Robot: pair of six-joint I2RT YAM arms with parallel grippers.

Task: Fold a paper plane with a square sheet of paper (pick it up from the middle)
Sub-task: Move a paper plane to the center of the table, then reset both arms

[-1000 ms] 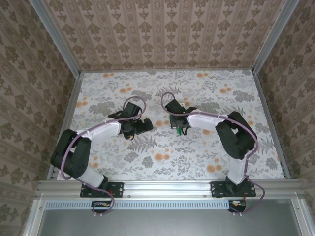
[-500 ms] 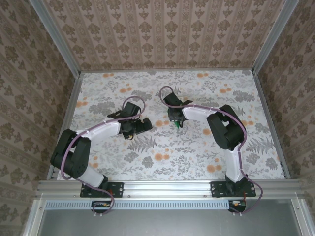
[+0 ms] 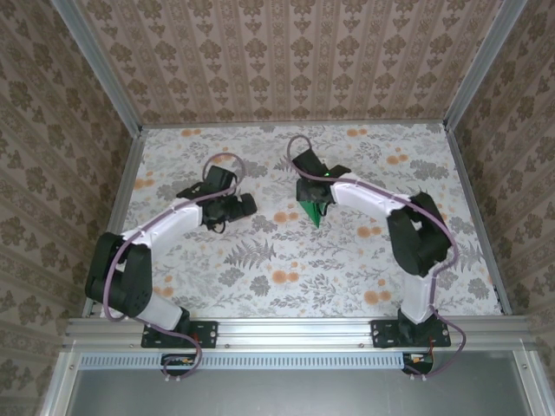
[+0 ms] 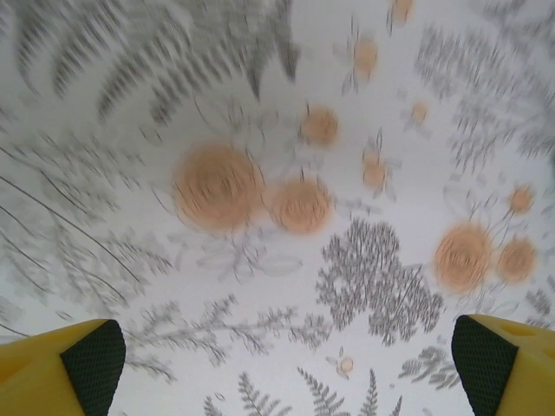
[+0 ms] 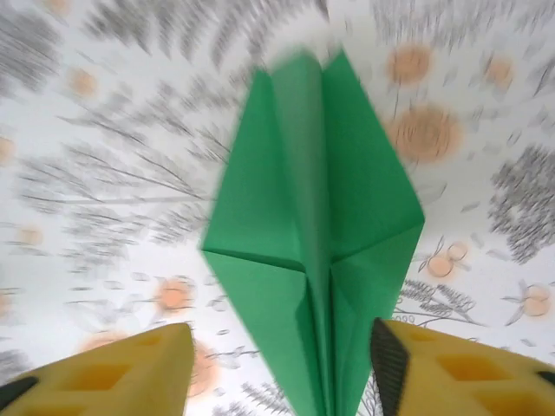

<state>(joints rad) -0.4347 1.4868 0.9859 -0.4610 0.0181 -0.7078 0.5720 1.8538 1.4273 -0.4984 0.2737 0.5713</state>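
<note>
At the near edge a metal rail (image 3: 295,329) carries the two arm bases (image 3: 178,334), and behind it lies the table (image 3: 260,277), covered with a white cloth printed with grey ferns and leaves and orange flowers. The left arm (image 3: 165,230) reaches up and inward, a purple cable (image 3: 227,158) looping over its wrist. The left gripper (image 3: 243,206) hangs over bare cloth with its jaws spread wide. In its own wrist view, the left gripper (image 4: 286,355) has its yellow, dark-padded fingers (image 4: 43,373) at the two lower corners, with blurred pattern between them. The right arm (image 3: 381,204) bends in from the right toward the middle of the table. There the right gripper (image 3: 315,206) stands over the paper plane (image 3: 316,215), a narrow green dart whose tip points toward the near edge. In the right wrist view the paper plane (image 5: 312,251) shows a centre crease and folded wings, and its lower end runs between the yellow fingers (image 5: 130,373). Those jaws stand apart, with a gap of cloth between the left finger and the paper. Whether the right pad touches the paper cannot be told. Farther back, metal posts (image 3: 95,61) rise at the corners, and walls (image 3: 286,61) of brown damask wallpaper with stripes close in the table on three sides.
</note>
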